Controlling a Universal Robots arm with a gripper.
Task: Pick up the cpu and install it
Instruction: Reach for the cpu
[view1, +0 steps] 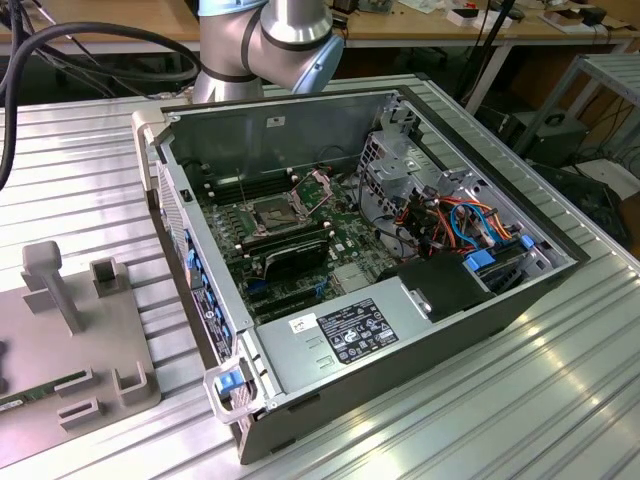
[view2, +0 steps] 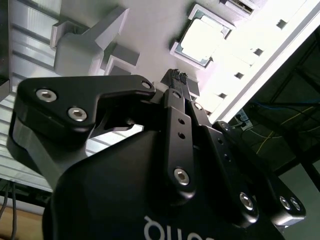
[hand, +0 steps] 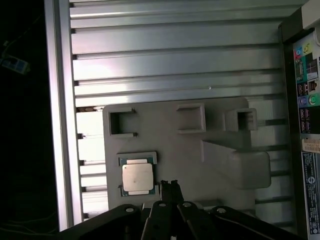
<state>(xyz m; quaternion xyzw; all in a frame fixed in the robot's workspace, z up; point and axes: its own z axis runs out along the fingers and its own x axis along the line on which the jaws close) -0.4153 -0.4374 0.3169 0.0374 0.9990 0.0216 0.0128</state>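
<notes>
The cpu (hand: 137, 177), a small square chip with a dull silver top, lies flat in a shallow holder on the grey fixture plate (hand: 170, 130). It also shows in the second wrist view (view2: 200, 39). My gripper (hand: 170, 186) hovers above the plate just beside the cpu, apart from it. Its black fingertips (view2: 177, 76) are pressed together with nothing between them. In the exterior view the open computer case (view1: 380, 330) lies on its side, and the dark square socket (view1: 272, 212) on its motherboard has its metal frame raised.
The fixture plate (view1: 60, 340) sits on the ribbed aluminium table at the exterior view's left, carrying several raised grey blocks (view1: 50, 285). The arm's base (view1: 270, 40) stands behind the case. Cables and a grey power supply (view1: 350, 330) crowd the case interior.
</notes>
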